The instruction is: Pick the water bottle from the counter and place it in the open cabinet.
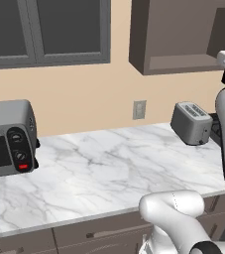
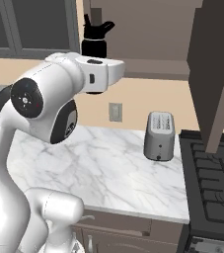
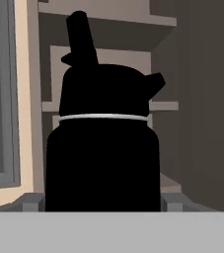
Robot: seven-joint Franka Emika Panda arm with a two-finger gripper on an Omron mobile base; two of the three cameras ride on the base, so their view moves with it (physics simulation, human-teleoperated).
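The black water bottle [image 2: 94, 41] is held upright in the air, level with the open cabinet's [image 2: 148, 29] lower shelf and in front of its opening. My gripper [image 2: 94, 56] is shut on the bottle's body from below the cap. In the hand view the water bottle [image 3: 103, 148] stands close up with its loop-handled cap on top. A grey fingertip [image 3: 32, 201] shows at each side of its base, and the open cabinet's shelves [image 3: 168, 106] lie behind it. The counter [image 1: 109, 168] lies far below. The open cabinet [image 1: 183, 34] hangs at the upper right of the left base view.
A silver toaster [image 2: 159, 135] stands at the counter's right end beside a black stove [image 2: 212, 183]. The cabinet's open door [image 2: 214, 74] juts out on the right. A toaster oven [image 1: 7, 139] sits at the left, under grey-framed glass panels [image 1: 44, 30].
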